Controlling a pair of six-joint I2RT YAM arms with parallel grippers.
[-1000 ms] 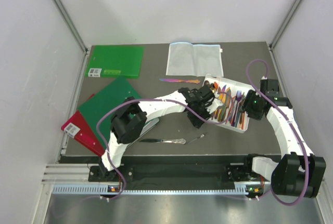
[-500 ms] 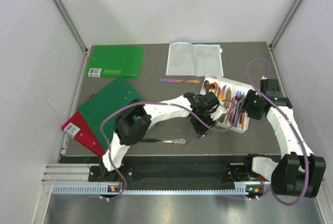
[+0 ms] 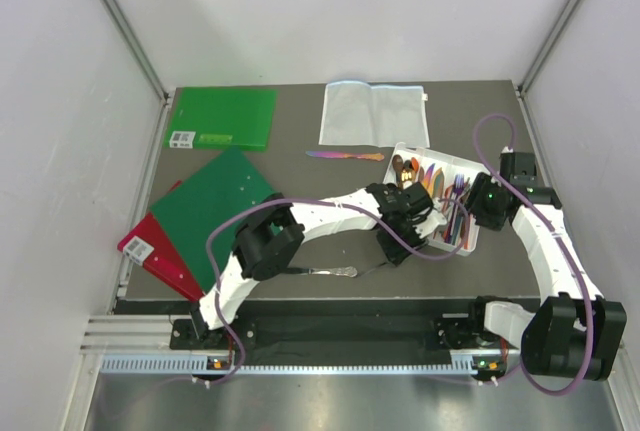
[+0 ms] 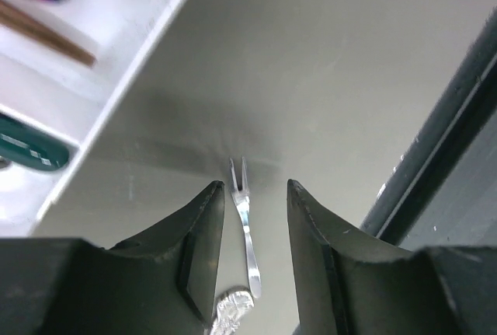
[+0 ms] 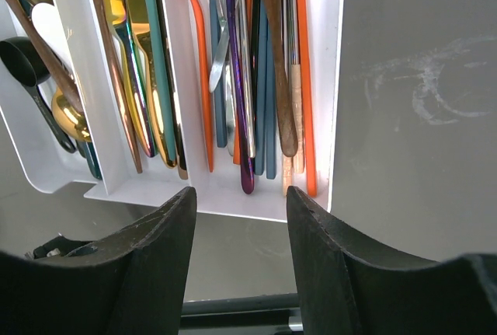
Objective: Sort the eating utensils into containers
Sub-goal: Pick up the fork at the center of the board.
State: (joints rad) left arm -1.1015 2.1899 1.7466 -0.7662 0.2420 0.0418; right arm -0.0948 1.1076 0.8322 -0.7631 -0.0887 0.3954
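Three utensils lie loose on the surface in the top view: an iridescent knife left of the white tray, a long silver piece with an ornate handle near the front edge, and a small silver fork just beside its handle end. The left gripper hangs over that fork, and the right gripper sits at the tray's right side. The left wrist view shows its fingers spread with nothing pinched. The two-tined fork lies flat on the surface below the gap and roughly in line with it, with the tray's wall at upper left. To take it cleanly, I judge the gripper should come straight down until its tips nearly meet the surface, centre on the thin shaft rather than the tines, and close gently, since so flat a piece may skate away. It should also keep clear of the ornate handle. The right wrist view shows that gripper likewise spread and empty above the tray's end, where orange, teal, gold and purple pieces lie in long compartments.
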